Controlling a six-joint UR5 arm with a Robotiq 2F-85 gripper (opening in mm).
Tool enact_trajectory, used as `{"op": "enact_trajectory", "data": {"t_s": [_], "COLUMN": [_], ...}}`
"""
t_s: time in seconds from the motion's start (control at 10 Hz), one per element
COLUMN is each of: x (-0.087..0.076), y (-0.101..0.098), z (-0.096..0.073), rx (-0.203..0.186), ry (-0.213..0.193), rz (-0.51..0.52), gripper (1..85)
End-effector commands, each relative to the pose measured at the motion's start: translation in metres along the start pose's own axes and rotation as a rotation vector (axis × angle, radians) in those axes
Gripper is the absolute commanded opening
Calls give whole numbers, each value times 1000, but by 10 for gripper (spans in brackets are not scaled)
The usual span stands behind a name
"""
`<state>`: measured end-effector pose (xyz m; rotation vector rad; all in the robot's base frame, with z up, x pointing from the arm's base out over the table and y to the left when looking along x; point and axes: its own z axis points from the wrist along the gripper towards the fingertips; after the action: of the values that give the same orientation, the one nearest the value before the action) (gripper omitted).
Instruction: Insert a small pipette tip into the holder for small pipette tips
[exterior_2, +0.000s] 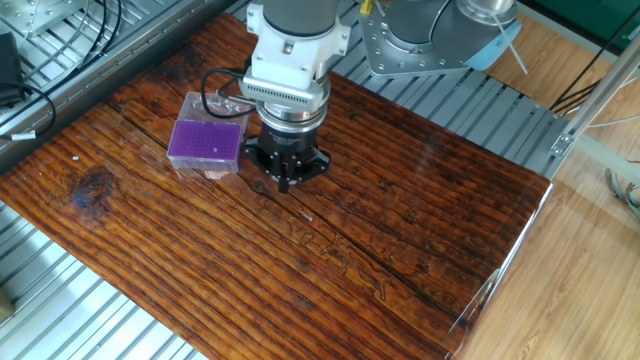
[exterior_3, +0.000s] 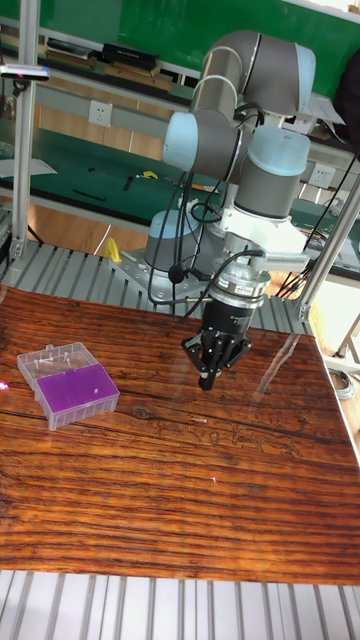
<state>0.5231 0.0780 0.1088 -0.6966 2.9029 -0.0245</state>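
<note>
The holder for small pipette tips (exterior_2: 207, 142) (exterior_3: 75, 388) is a clear box with a purple, hole-dotted top. It stands on the wooden table, left of the arm. My gripper (exterior_2: 284, 182) (exterior_3: 206, 380) points straight down just right of the holder and hangs a little above the wood. Its black fingers meet in a point and look shut. Nothing shows between them. A tiny pale sliver (exterior_3: 203, 421) (exterior_2: 308, 216) lies on the wood in front of the gripper. It is too small to tell whether it is the small pipette tip.
The holder's clear lid (exterior_3: 55, 357) lies open behind its purple top. A black cable (exterior_2: 212, 82) loops from the wrist above the holder. Metal slats (exterior_2: 480, 100) border the wooden board, and the arm's base (exterior_2: 420, 40) stands behind it.
</note>
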Motion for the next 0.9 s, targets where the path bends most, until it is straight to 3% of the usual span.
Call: {"op": "enact_trajectory", "data": {"t_s": [0.0, 0.1, 0.2, 0.3, 0.4, 0.6, 0.7, 0.8], "x": [10, 10, 18, 37, 44, 41, 29, 22], "y": [14, 15, 1, -3, -5, 16, 22, 28], "z": [-2, -2, -2, -4, -5, -5, 3, 17], "rx": [-58, -62, -9, -6, -3, -86, -98, -99], "ry": [38, 39, 69, 142, 172, 150, 104, 85], "rz": [-15, 6, -24, -151, -181, -226, -295, -343], "gripper": [10, 20, 57, 53, 30, 80, 180, 183]}}
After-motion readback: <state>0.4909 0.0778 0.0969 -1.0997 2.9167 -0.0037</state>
